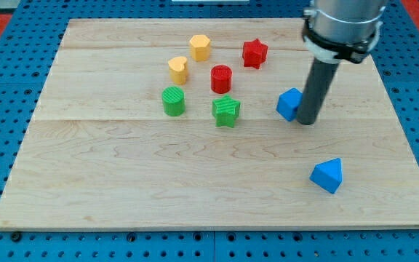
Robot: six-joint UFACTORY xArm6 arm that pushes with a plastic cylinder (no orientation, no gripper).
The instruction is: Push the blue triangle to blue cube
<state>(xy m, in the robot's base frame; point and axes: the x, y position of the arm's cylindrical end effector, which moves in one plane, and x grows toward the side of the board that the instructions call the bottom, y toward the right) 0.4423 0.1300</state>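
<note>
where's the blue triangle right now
The blue triangle sits alone near the board's bottom right in the camera view, apart from and below the blue cube and my tip, which stands beside the cube's right side.

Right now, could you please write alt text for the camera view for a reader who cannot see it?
My tip rests just right of the blue cube on a wooden board, with the blue triangle apart toward the view's bottom right. Six yellow, red and green blocks cluster near the top centre.

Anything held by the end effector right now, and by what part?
Nothing is held. My tip is a bare rod, right beside the blue cube; contact unclear. The blue triangle lies apart.
</note>
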